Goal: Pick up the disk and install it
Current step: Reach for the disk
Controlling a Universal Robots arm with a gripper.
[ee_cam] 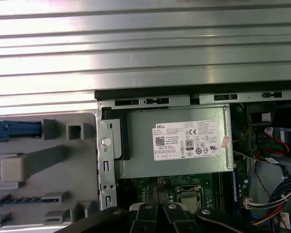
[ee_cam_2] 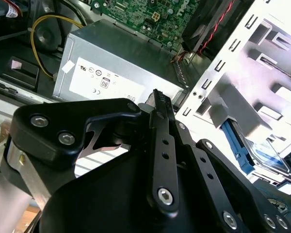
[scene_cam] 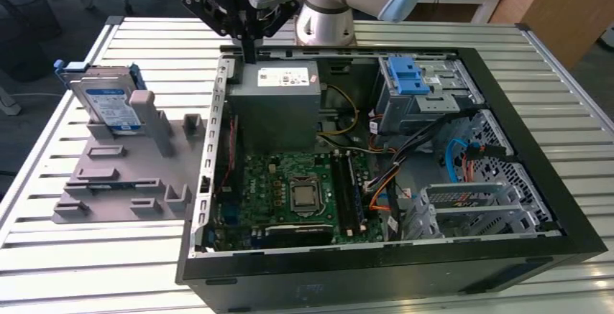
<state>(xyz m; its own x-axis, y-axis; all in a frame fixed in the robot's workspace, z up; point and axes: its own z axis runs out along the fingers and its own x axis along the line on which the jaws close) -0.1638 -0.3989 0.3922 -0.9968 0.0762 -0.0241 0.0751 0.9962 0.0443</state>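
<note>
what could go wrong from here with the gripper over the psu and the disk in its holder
1. The gripper hangs low over the power supply beside the case wall; a sideways move toward the disk might clip that wall.
2. The disk stands upright in a grey fixture, so an off-centre grasp might tip or jam it.
3. Loose cables by the drive cage might snag.

Slatted table (scene_cam: 96, 256), on the exterior view's left of the case (scene_cam: 384, 285): open overhead. A grey fixture (scene_cam: 115, 185) stands on it, with the disk (scene_cam: 103, 102) upright at its far end, top edge unobstructed.

Inside the case:
- Power supply (scene_cam: 278, 105) fills the far-left corner.
- Drive cage (scene_cam: 432, 102) occupies the far right.
- Cables (scene_cam: 413, 149) cross just near of the cage.
- Motherboard (scene_cam: 278, 177) is clear from above.
</note>
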